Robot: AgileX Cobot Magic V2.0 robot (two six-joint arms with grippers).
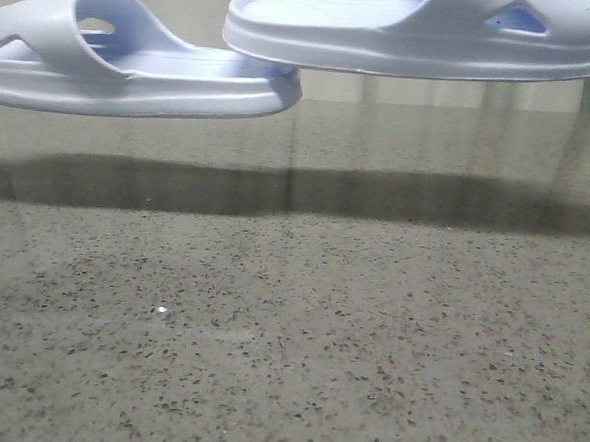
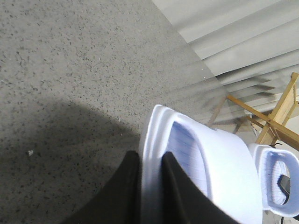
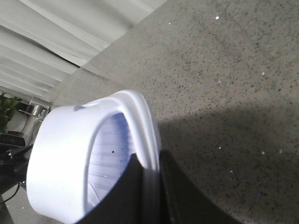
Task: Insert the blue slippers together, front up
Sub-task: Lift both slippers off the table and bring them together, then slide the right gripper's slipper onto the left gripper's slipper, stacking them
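Hanging above the speckled grey stone table (image 1: 286,361), two very pale blue moulded foam slide sandals are held soles down. The left slipper (image 1: 124,65) sits slightly lower, its end tucked just under the right slipper (image 1: 427,34). The left gripper (image 2: 150,186) is clamped on the left slipper's rim; the right gripper (image 3: 149,186) is pinching the right slipper's sidewall.

A grey speckled stone table (image 1: 296,361) fills the front view, with a broad dark shadow band (image 1: 297,191) across it. Behind it hang pale pleated curtains (image 2: 243,42). A light wooden frame (image 2: 275,116) stands at the table's far edge, and a green plant (image 3: 5,112) shows in the right wrist view.
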